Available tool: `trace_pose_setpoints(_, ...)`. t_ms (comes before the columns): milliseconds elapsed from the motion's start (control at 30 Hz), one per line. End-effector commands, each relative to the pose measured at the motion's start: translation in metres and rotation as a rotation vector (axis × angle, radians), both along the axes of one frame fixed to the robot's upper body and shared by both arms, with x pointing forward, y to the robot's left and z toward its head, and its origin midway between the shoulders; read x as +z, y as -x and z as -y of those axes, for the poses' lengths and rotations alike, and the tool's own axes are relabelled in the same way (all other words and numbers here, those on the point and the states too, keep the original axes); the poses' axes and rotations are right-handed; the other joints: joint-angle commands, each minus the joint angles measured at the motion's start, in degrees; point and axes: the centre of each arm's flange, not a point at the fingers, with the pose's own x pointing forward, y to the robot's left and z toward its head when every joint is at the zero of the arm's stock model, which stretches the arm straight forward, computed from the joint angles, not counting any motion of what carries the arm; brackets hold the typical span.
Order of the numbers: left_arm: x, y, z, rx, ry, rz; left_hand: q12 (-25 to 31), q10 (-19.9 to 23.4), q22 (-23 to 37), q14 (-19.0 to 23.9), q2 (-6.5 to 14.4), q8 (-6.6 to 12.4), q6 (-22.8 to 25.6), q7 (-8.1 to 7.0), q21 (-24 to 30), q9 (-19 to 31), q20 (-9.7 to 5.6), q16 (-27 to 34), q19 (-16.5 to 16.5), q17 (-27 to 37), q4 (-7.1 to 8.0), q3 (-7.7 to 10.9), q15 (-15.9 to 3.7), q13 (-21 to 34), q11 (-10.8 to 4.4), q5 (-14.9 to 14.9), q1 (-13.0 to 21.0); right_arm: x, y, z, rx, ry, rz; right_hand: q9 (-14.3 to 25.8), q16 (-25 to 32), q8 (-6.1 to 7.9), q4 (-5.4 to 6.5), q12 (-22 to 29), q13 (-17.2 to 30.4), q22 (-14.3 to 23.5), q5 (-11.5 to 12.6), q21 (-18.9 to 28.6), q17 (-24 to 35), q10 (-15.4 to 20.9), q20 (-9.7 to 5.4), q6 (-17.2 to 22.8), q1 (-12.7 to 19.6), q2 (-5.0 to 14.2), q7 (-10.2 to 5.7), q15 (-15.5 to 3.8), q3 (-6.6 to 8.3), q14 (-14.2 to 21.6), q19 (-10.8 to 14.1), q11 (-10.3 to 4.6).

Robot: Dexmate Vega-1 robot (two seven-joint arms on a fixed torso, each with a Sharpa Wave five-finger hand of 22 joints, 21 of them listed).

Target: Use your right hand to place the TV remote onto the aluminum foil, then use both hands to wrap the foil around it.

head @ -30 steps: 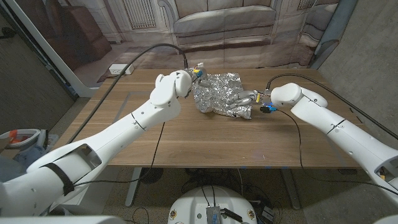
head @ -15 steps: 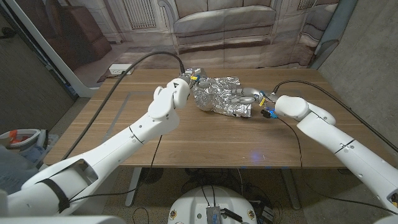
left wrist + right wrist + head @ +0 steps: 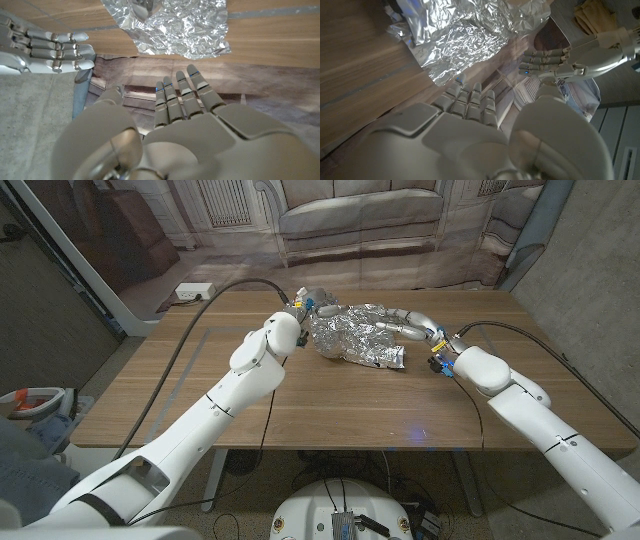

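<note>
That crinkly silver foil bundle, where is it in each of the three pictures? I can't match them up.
Head view: the foil lies on the far middle of the table, between the left hand and the right hand.
Left wrist view: the foil is beyond the left hand's fingers.
Right wrist view: the foil is beyond the right hand's fingers.
Shared landmark: the wooden table under the foil.

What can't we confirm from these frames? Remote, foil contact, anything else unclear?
- TV remote: no bare part visible; the crumpled silver aluminum foil would cover it if inside, head view.
- Left robot hand: largely hidden behind its own wrist in the head view; foil contact unclear. Left wrist view shows its fingers spread, empty.
- Right robot hand: small in the head view, at the foil's right edge; touching or just above, cannot tell.
- Foil underside: hidden by the wooden table.
</note>
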Motion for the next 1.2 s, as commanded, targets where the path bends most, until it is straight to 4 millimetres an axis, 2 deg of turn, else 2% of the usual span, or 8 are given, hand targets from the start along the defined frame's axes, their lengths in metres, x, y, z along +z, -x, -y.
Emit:
trace_pose_setpoints(33,-0.013,-0.023,-0.018,-0.203,0.252,-0.13,-0.52,-3.17,-0.03,-2.91,-0.31,-0.23,-3.8,0.74,-1.07,-0.04,0.03,-0.53,-3.0,0.17,1.12,-1.36,1.04,-0.12,0.66,0.59,-2.41,0.002,0.004,0.032,0.127,-0.288,0.124,0.14,0.23,0.56,1.89,0.51,-0.04,0.14,-0.29,0.04,0.33,1.49,0.52,1.34,-2.84,1.12,0.28,0.31,-0.09,1.1,0.74,0.33)
trace_pose_setpoints(233,-0.012,-0.026,-0.035,-0.253,0.296,-0.156,-0.67,-5.28,-0.09,-5.11,-0.6,-0.04,-5.11,1.11,-1.75,-0.13,0.3,-0.74,-5.0,0.14,1.61,-2.14,1.67,-0.26,1.32,0.7,-3.57,0.002,0.001,0.036,0.151,-0.368,0.1,0.13,0.11,0.51,2.73,0.42,-0.05,0.17,-0.59,-0.15,0.39,1.6,0.96,1.68,-4.38,1.63,0.41,0.71,-0.41,1.26,0.67,0.65)
trace_pose_setpoints(367,-0.012,-0.025,-0.047,-0.303,0.345,-0.149,-0.68,-6.47,-0.14,-6.4,-0.96,-0.12,-6.4,1.13,-2.22,-0.2,0.26,-0.76,-6.56,0.12,1.92,-2.75,1.43,-0.34,1.59,0.77,-4.4,0.0,-0.003,0.038,0.183,-0.437,0.076,0.11,0.03,0.47,3.08,0.44,-0.06,0.18,-0.73,-0.22,0.41,1.82,1.01,1.81,-5.08,1.8,0.56,0.78,-0.57,1.31,0.71,0.77)
trace_pose_setpoints(700,-0.008,-0.021,-0.079,-0.372,0.45,-0.117,-0.83,-12.67,-0.27,-12.7,-3.03,-0.21,-11.59,0.98,-3.16,-0.42,0.27,-0.91,-12.61,0.09,3.5,-5.99,2.37,-0.65,1.76,1.27,-8.8,-0.006,-0.008,0.053,0.221,-0.545,0.016,0.03,-0.01,-0.12,3.94,0.41,-0.1,0.19,-1.03,-0.29,0.41,2.31,0.92,1.03,-6.98,1.93,0.74,0.68,-1.14,1.92,1.25,0.94)
trace_pose_setpoints(767,-0.009,-0.021,-0.083,-0.381,0.462,-0.126,-0.87,-13.4,-0.28,-13.25,-3.15,-0.29,-12.32,0.99,-3.25,-0.43,0.22,-0.88,-13.35,0.1,3.63,-6.27,2.41,-0.67,1.93,1.33,-9.21,-0.008,-0.01,0.057,0.255,-0.58,0.002,-0.07,0.28,0.25,5.17,0.68,-0.2,0.2,-1.24,-0.48,0.33,4.0,0.9,2.87,-10.24,1.0,-0.01,-0.19,-2.6,4.01,1.91,0.46)
trace_pose_setpoints(833,-0.009,-0.02,-0.087,-0.385,0.471,-0.126,-0.8,-13.76,-0.28,-13.56,-3.23,-0.16,-12.44,1.0,-3.31,-0.44,0.25,-0.8,-13.98,0.1,3.73,-6.49,2.37,-0.69,1.89,1.37,-9.53,-0.009,-0.01,0.06,0.276,-0.598,-0.016,-0.14,0.37,0.47,5.65,0.9,-0.27,0.19,-1.26,-0.49,0.26,5.22,0.52,4.14,-11.79,0.33,-0.48,-0.39,-3.39,5.17,2.6,0.45)
trace_pose_setpoints(933,-0.008,-0.018,-0.093,-0.382,0.471,-0.109,-0.74,-14.11,-0.29,-14.13,-3.31,-0.12,-12.74,0.83,-3.24,-0.45,0.69,-0.83,-14.25,0.1,3.82,-6.71,2.42,-0.71,1.94,1.42,-9.84,-0.011,-0.007,0.061,0.28,-0.613,-0.023,-0.15,0.15,0.35,5.86,0.59,-0.29,0.2,-1.25,-0.68,0.25,4.72,0.54,4.09,-12.43,0.07,-0.49,-0.01,-3.71,4.94,2.35,0.6)
trace_pose_setpoints(1200,-0.013,-0.018,-0.108,-0.411,0.5,-0.101,-0.56,-14.59,-0.32,-14.65,-3.42,0.07,-13.0,0.81,-3.12,-0.47,0.73,-0.68,-14.76,0.08,3.95,-7.07,2.55,-0.74,1.99,1.52,-10.34,-0.014,0.001,0.054,0.27,-0.648,-0.028,-0.18,-0.34,0.04,6.43,0.16,-0.29,0.21,-1.18,-1.1,0.27,4.26,1.02,3.98,-13.95,-0.19,0.09,0.65,-4.34,4.4,1.98,0.89)
